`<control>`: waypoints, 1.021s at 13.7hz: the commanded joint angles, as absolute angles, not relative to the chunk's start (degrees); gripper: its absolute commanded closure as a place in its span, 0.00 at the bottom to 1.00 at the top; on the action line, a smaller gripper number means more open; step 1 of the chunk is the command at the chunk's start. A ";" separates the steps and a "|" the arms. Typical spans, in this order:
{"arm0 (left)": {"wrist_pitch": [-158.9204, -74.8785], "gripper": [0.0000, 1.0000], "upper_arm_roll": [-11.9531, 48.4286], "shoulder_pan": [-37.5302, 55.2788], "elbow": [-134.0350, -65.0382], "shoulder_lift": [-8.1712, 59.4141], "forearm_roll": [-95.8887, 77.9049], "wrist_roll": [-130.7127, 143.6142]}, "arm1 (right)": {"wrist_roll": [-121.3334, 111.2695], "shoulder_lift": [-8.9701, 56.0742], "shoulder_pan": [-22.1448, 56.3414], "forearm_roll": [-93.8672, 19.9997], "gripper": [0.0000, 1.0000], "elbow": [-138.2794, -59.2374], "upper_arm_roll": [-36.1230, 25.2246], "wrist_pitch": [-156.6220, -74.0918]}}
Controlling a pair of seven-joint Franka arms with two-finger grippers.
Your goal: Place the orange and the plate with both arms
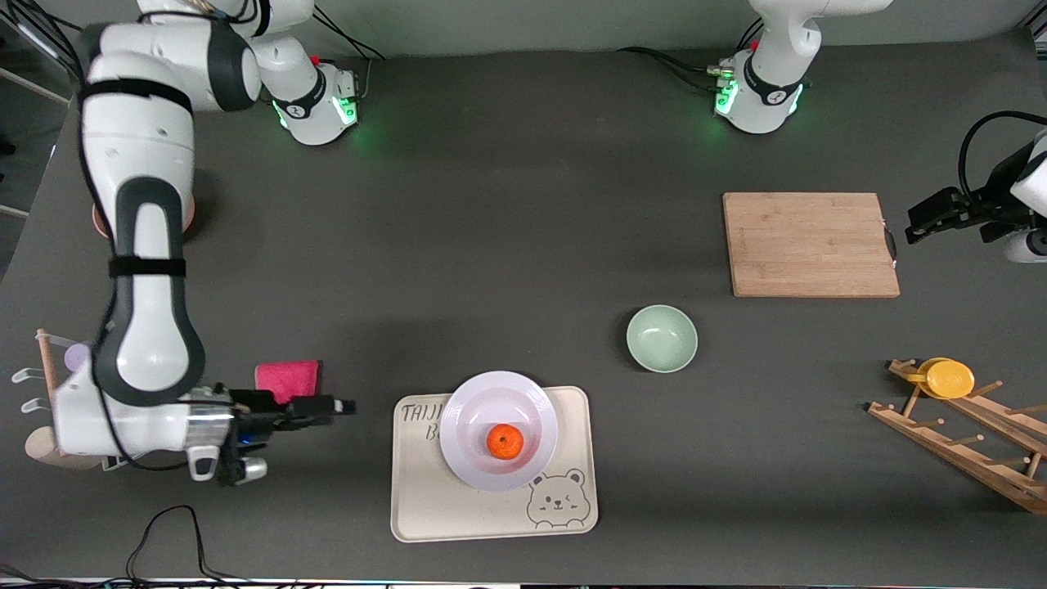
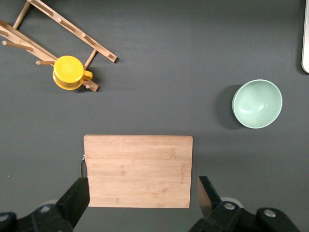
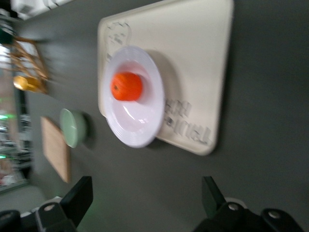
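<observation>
The orange [image 1: 505, 441] lies in the middle of the lavender-white plate [image 1: 491, 393], which rests on the cream bear tray [image 1: 425, 507]. In the right wrist view the orange [image 3: 126, 86] sits in the plate [image 3: 140, 128] on the tray [image 3: 193, 53]. My right gripper [image 1: 343, 405] is open and empty, well above the table beside the tray, toward the right arm's end; its own view shows it [image 3: 147, 191] empty. My left gripper [image 1: 920, 227] is open and empty, up in the air at the cutting board's edge; its own view shows it [image 2: 143, 187] empty.
A wooden cutting board [image 1: 810, 244] and a mint-green bowl [image 1: 662, 337] lie toward the left arm's end. A wooden rack [image 1: 965, 442] holds a yellow cup [image 1: 947, 378]. A pink towel [image 1: 288, 378] lies by the right gripper, and a small rack [image 1: 45, 368] stands under that arm.
</observation>
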State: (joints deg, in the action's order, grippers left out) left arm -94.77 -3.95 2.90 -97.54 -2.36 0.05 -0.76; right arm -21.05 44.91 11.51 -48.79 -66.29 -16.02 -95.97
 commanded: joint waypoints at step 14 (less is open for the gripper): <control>-94.31 0.00 -1.76 3.52 -99.14 -3.08 2.55 -2.02 | -5.98 4.66 1.05 -0.98 0.00 -89.56 -2.64 -89.21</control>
